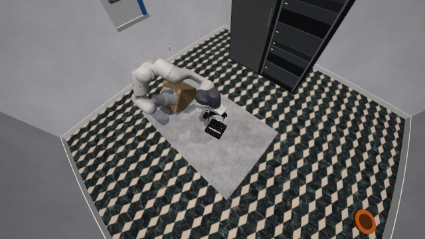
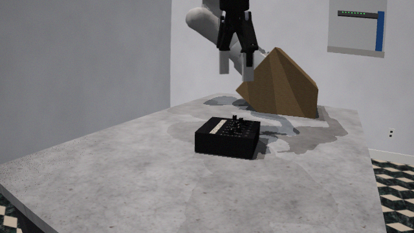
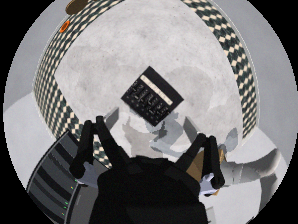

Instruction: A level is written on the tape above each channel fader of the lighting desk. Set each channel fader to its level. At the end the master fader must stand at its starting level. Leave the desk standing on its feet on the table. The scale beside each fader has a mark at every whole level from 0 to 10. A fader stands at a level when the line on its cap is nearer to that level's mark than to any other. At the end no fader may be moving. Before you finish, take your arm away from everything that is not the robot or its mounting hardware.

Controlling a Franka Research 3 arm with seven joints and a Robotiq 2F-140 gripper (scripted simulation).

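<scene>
The lighting desk (image 2: 227, 137) is a small black box standing on its feet on the grey table. A pale tape strip (image 2: 218, 126) runs along its left top edge, and several small fader caps (image 2: 237, 122) stick up beside it; their levels are too small to read. The desk also shows in the overhead view (image 1: 216, 129) and in the wrist view (image 3: 153, 96). My gripper (image 2: 235, 69) hangs open and empty well above the desk's far side, fingers pointing down. In the wrist view the open fingers frame the desk from above.
A brown angular block (image 2: 279, 85) stands on the table behind the desk, beside the arm's base. A dark server rack (image 1: 285, 36) stands on the floor far off. An orange round thing (image 1: 364, 221) lies on the floor in a corner.
</scene>
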